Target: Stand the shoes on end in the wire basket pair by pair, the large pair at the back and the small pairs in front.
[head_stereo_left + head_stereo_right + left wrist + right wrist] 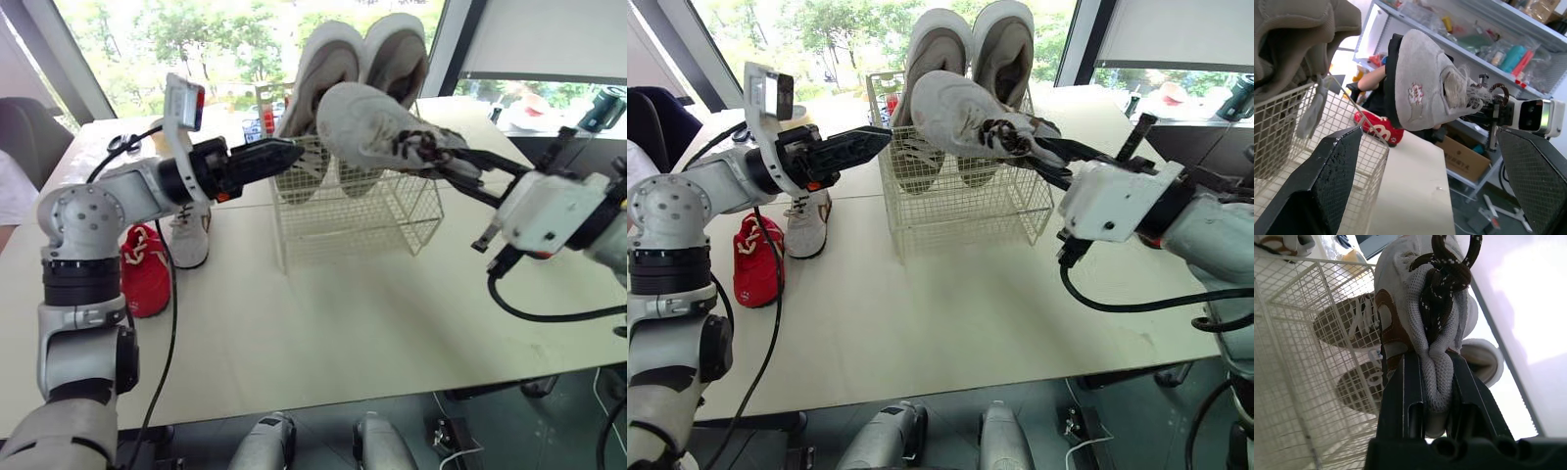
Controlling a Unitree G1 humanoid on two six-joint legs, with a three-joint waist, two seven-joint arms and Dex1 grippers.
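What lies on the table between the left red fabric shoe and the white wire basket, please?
A small white lace-up shoe, shown in both eye views.

The right tool [1434,382] pinches a padded fabric fold of a pale grey mesh sneaker [1400,264] with dark speckled laces [1447,279] (knotted just above the grip), beside a white wire basket [1288,347] holding two tan shoes [1349,323].

Four pale shoes [377,127], two red shoes [145,269], one basket [392,220]
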